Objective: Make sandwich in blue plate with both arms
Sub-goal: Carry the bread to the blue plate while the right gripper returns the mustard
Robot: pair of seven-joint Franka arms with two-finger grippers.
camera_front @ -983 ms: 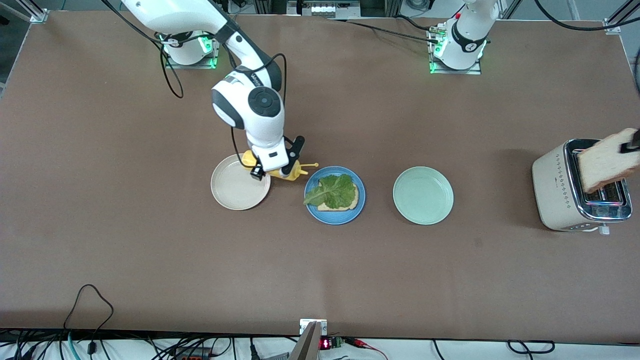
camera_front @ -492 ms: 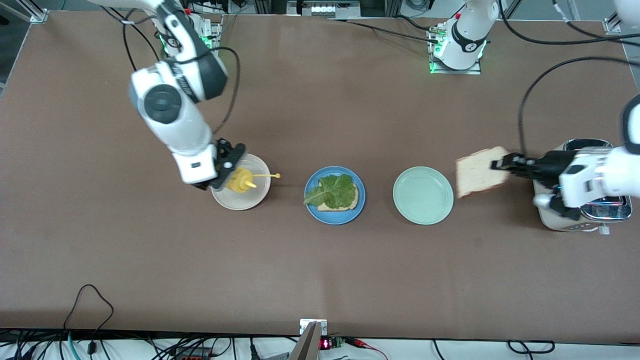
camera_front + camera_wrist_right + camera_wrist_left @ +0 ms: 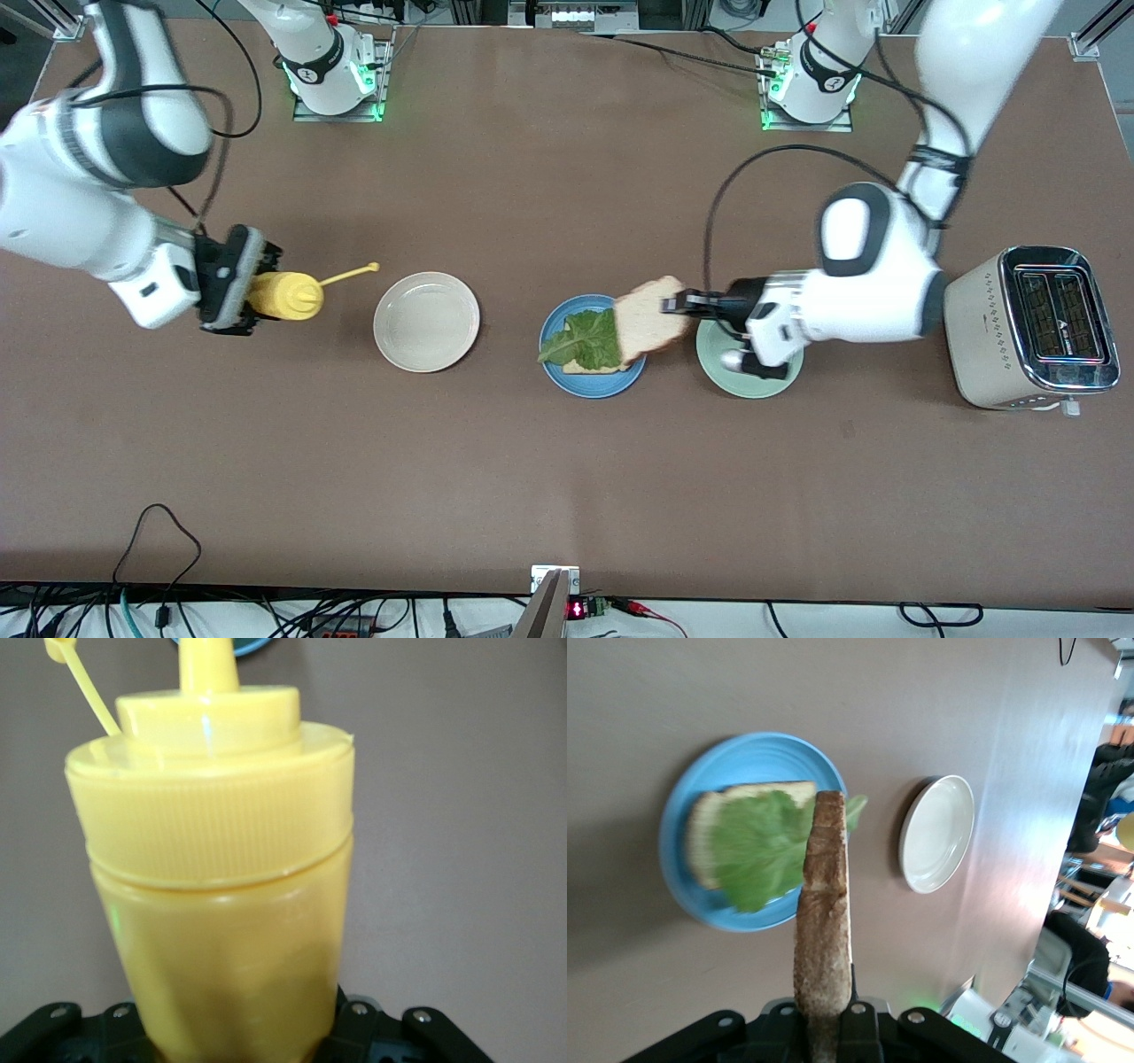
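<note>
**Top slice carried over the blue plate**

We see the left gripper (image 3: 675,305) clamped on a bread slice (image 3: 649,319), holding it on edge in the air over the rim of the blue plate (image 3: 556,375), at the side toward the mint-green plate (image 3: 751,382). On the blue plate lies a second bread slice (image 3: 702,840) with a lettuce leaf (image 3: 586,339) on it. We see the right gripper (image 3: 252,292) closed around a yellow squeeze bottle (image 3: 285,295), held sideways over bare table beside the cream plate (image 3: 426,322). The toaster (image 3: 1032,328) stands at the left arm's end.
</note>
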